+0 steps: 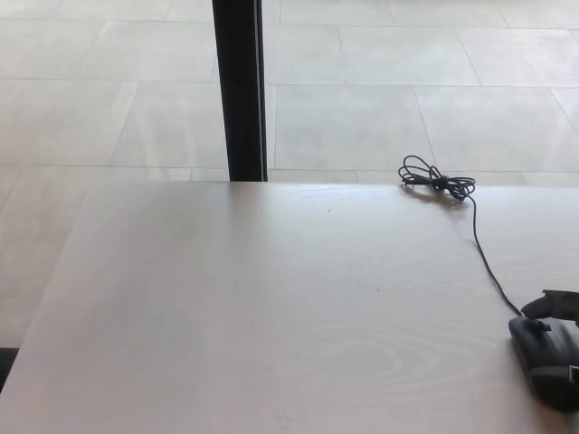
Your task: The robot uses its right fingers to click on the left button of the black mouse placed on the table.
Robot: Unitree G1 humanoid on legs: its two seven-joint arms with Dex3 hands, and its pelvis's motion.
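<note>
The black mouse lies on the pale wooden table at the bottom right corner of the head view, partly cut off by the picture's edge. Its thin black cable runs away from me to a tangled coil near the table's far edge. Only a small black part of my right hand shows at the right edge. It sits just above the front end of the mouse, very close to it or touching it. The remainder of that hand is out of the picture. My left hand does not show.
A black vertical post stands behind the table's far edge, left of centre. Beyond it is a light tiled floor. The table's left edge runs diagonally down to the bottom left corner.
</note>
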